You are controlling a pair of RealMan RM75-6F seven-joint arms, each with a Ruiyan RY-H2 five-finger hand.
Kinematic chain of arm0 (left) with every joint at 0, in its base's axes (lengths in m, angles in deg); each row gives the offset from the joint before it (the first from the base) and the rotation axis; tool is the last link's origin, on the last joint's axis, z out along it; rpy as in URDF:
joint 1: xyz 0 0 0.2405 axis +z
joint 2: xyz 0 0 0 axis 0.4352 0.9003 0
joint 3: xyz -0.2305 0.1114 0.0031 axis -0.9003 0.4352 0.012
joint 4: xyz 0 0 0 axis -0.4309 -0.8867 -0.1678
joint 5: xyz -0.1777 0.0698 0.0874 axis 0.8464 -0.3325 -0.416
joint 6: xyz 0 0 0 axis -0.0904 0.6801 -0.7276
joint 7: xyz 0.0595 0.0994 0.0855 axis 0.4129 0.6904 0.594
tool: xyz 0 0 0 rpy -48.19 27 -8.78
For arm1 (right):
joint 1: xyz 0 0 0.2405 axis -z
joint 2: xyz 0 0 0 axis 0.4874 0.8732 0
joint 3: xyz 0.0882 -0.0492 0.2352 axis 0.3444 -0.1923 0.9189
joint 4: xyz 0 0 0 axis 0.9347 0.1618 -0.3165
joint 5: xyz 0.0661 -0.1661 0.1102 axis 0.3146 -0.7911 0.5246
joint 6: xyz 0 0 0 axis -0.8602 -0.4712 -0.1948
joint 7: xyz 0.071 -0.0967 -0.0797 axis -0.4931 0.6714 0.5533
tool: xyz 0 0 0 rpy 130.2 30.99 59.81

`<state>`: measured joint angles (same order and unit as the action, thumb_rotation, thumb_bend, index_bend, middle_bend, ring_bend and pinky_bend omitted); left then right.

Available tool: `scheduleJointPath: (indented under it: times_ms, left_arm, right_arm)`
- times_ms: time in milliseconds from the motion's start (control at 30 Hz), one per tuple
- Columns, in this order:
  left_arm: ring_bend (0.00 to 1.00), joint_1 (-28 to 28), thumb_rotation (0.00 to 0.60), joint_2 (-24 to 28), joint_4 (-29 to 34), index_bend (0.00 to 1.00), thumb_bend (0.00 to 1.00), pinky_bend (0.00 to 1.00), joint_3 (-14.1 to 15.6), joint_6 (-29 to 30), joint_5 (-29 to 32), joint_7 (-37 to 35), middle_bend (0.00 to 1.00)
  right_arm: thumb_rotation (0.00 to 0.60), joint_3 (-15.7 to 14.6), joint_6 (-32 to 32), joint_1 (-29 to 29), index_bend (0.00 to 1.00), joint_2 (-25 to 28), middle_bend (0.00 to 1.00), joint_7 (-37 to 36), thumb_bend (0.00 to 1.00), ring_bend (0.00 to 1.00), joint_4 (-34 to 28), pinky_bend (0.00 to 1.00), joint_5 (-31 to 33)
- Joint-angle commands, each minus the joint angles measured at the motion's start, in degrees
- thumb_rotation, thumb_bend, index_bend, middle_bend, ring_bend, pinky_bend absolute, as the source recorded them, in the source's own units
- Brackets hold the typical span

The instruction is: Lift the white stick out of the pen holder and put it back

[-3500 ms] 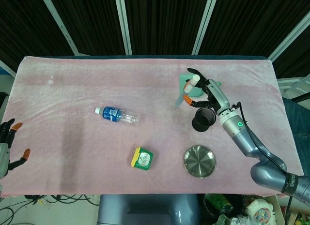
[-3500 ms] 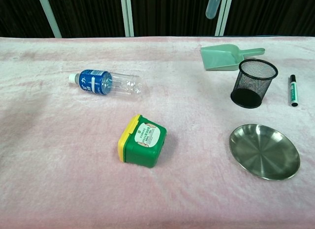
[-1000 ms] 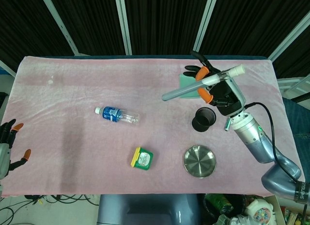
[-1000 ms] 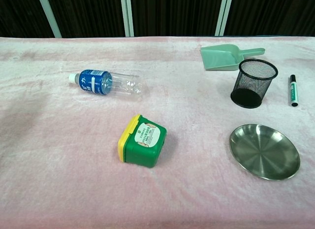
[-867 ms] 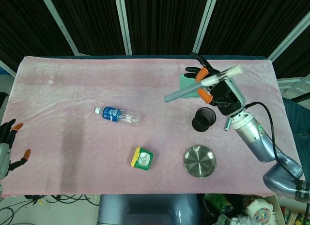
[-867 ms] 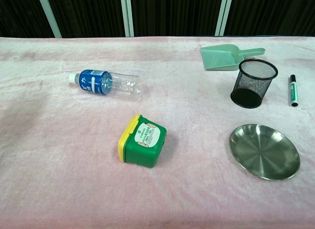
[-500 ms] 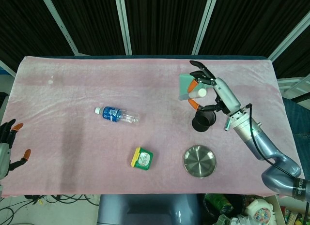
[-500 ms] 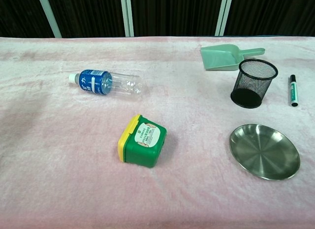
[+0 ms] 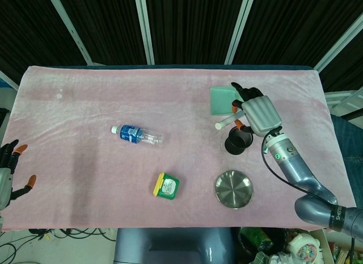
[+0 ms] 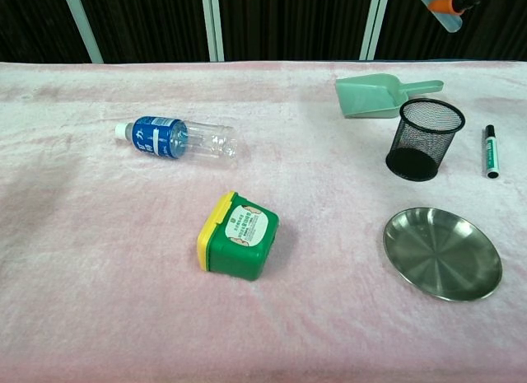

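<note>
White stick (image 9: pixel 224 122) gripped in right robot hand (image 9: pixel 256 114) above pen holder (image 9: pixel 238 139); best tipped upright, lowered straight in. Left robot hand (image 9: pixel 8 172) idle, spread.

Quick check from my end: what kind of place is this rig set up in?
Probably a lab or test booth, not a home: a table under a pink cloth, black curtains on metal posts behind, loose cables on the floor, and unrelated props like a water bottle and pen holder.

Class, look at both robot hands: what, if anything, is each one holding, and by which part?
The right hand holds the white stick near its lower end, its free end pointing out to the left, above the pen holder. The left hand holds nothing.
</note>
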<state>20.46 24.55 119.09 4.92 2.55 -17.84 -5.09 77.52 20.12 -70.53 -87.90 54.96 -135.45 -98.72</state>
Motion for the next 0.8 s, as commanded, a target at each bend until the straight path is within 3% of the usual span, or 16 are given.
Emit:
scheduleJointPath:
  times_ms: [33, 167, 300, 367, 500, 633, 800]
  left_arm:
    - [0.0, 0.0, 0.6, -0.01, 0.02, 0.12, 0.32, 0.0, 0.02, -0.01, -0.02, -0.01, 0.02]
    - [0.0, 0.03, 0.6, -0.13, 0.16, 0.12, 0.32, 0.0, 0.12, 0.17, -0.29, 0.21, 0.02]
    - [0.0, 0.05, 0.6, -0.33, 0.24, 0.12, 0.32, 0.0, 0.16, 0.39, -0.53, 0.51, 0.02]
    - [0.0, 0.07, 0.6, -0.39, 0.32, 0.12, 0.32, 0.0, 0.12, 0.45, -0.47, 0.55, 0.02]
    - [0.0, 0.14, 0.6, -0.32, 0.33, 0.12, 0.32, 0.0, 0.09, 0.54, -0.38, 0.46, 0.02]
    - [0.0, 0.12, 0.6, -0.21, 0.3, 0.12, 0.32, 0.0, 0.07, 0.43, -0.32, 0.3, 0.02]
    - [0.0, 0.0, 0.6, 0.02, 0.27, 0.12, 0.32, 0.0, -0.02, 0.07, -0.05, 0.04, 0.02]
  right_arm:
    - [0.6, -0.86, -0.13, 0.0, 0.62, 1.65, 0.06, -2.15, 0.36, 0.2, 0.68, 0.19, 5.74]
    - [0.6, 1.68, 1.41, 1.7, 0.62, 4.04, 0.06, -10.3, 0.36, 0.2, -0.35, 0.19, 13.71]
    - [0.6, 7.22, 9.8, 3.44, 0.63, 6.83, 0.06, -26.56, 0.36, 0.2, -2.45, 0.19, 18.52]
    - [0.6, 9.04, 12.29, 4.07, 0.63, 7.01, 0.06, -31.7, 0.36, 0.2, -1.55, 0.19, 16.1]
    - [0.6, 9.37, 12.44, 3.45, 0.63, 5.56, 0.06, -34.6, 0.36, 0.2, -0.59, 0.19, 12.27]
    - [0.6, 12.61, 14.96, 3.1, 0.63, 4.52, 0.06, -42.76, 0.36, 0.2, -4.33, 0.19, 11.27]
    - [0.6, 17.22, 16.39, 4.63, 0.63, 4.03, 0.06, -52.66, 0.37, 0.2, -11.63, 0.19, 2.63]
